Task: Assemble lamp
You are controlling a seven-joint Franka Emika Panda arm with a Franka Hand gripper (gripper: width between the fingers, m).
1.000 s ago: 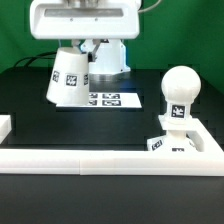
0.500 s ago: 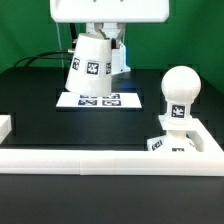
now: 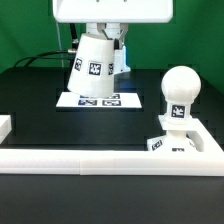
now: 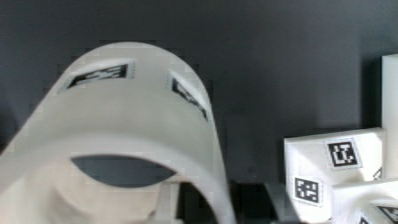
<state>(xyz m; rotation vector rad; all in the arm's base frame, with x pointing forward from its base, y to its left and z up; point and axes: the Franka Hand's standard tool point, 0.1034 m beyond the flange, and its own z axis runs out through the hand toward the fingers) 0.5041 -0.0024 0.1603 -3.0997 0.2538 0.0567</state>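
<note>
My gripper point(image 3: 102, 36) is shut on the white cone-shaped lamp shade point(image 3: 93, 66) and holds it tilted in the air above the marker board point(image 3: 100, 100). One black fingertip shows at the shade's right edge. The ball-headed bulb point(image 3: 180, 90) stands upright on the flat square base point(image 3: 172, 142) at the exterior view's right, inside the corner of the rail. In the wrist view the shade point(image 4: 143, 120) fills much of the picture's left half, and the tagged base point(image 4: 338, 160) shows beside it.
A long white rail point(image 3: 90, 158) runs along the front of the black table and turns back at the exterior view's right. A short white block point(image 3: 5, 126) sits at the left edge. The arm's white body point(image 3: 110, 10) hangs over the back.
The shade has been lifted and carried toward the exterior view's right, from low beside the marker board to above it. Over the last half second it has hardly moved.
</note>
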